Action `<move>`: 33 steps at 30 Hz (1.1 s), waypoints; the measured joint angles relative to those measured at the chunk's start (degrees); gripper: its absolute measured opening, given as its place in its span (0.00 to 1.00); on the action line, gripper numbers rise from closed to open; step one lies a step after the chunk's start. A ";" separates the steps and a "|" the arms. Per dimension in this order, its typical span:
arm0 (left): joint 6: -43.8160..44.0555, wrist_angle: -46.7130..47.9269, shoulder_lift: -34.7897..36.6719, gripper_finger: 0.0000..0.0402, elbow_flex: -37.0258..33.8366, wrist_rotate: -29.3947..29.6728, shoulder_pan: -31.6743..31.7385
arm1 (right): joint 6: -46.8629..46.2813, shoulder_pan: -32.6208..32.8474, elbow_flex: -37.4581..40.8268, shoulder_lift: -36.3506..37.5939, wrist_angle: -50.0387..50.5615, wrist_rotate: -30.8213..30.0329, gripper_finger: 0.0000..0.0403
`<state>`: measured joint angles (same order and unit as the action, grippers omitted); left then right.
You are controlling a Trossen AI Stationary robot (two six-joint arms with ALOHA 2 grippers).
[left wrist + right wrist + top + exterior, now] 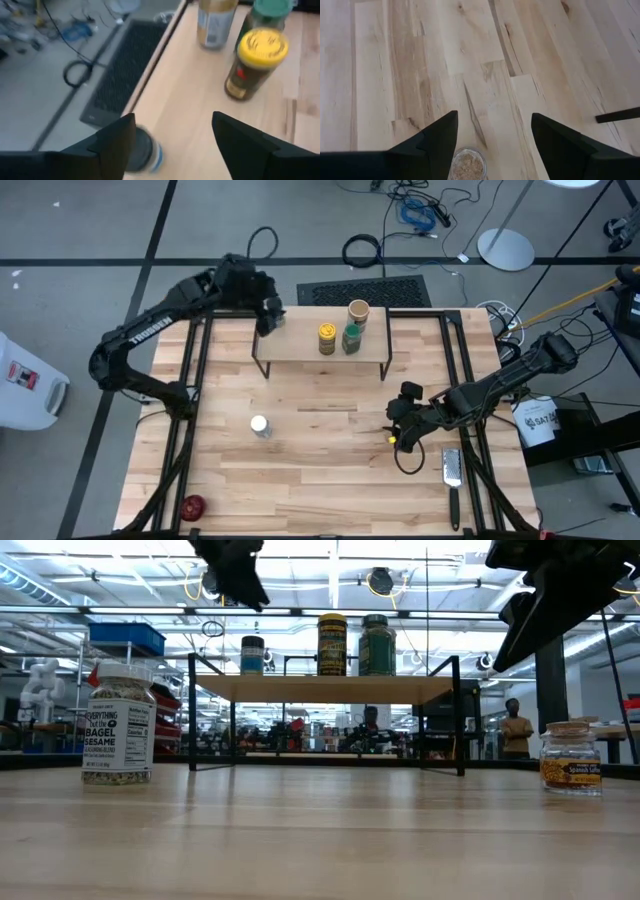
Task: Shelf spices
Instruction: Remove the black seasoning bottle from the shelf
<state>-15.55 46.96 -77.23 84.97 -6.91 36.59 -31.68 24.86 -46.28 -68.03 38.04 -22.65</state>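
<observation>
The shelf (300,352) stands at the table's far side. On its plank stand a tan jar (358,311), a yellow-lidded jar (327,338), a green-lidded jar (351,338) and, at the left end, a dark-lidded jar (252,655). My left gripper (172,117) hovers open just above that jar (142,152), clear of it. A white-capped jar (260,426) stands on the table left of centre. My right gripper (492,115) hangs open over a cork-topped jar (571,758) standing on the table at the right, its top (468,164) showing below the fingers.
A metal grater with a black handle (452,470) lies near the table's right front. A small red round object (193,506) sits at the front left corner. Bare boards stretch between the white-capped jar and my right gripper (398,430).
</observation>
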 joint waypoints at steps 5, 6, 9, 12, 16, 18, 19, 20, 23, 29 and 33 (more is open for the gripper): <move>-4.42 2.92 0.02 0.80 0.00 -1.14 2.99 | 0.00 0.00 0.00 0.00 -0.04 0.00 0.60; -4.54 2.92 0.00 0.81 0.00 -1.15 3.19 | 0.00 0.00 0.00 0.00 -0.04 0.00 0.60; -6.72 2.91 0.00 0.85 0.00 -1.27 3.57 | 0.00 0.00 0.00 0.00 -0.04 -0.01 0.60; -7.52 2.90 -0.73 0.85 0.00 -1.27 3.61 | 0.00 0.00 0.00 0.00 -0.09 0.00 0.60; -7.88 3.18 -2.88 0.86 -0.04 -1.28 4.37 | 0.00 0.00 0.00 0.00 -0.40 -0.01 0.60; -7.89 3.17 -4.00 0.86 -0.05 -1.10 4.75 | 0.00 0.00 0.00 0.00 -0.45 0.00 0.60; -7.98 3.19 -4.47 0.86 -0.07 -0.57 4.81 | -0.02 0.00 0.00 0.00 -0.47 0.00 0.60; -8.38 3.18 -4.87 0.86 -0.07 -0.04 4.90 | -0.04 0.00 0.00 0.00 -0.47 0.06 0.60; -9.29 2.90 -5.60 0.86 -0.11 0.10 4.88 | -0.07 0.00 0.00 0.00 -0.47 0.14 0.60; -10.36 3.10 -7.83 0.86 -0.11 0.48 5.12 | 0.30 0.00 0.00 0.00 -0.50 0.24 0.60; -10.45 3.08 -9.01 0.86 -0.11 1.86 5.10 | 0.39 0.00 0.00 0.00 -0.50 0.24 0.60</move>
<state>-26.00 50.04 -86.24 84.86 -5.05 41.69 -31.29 24.86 -46.28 -68.03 37.54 -22.41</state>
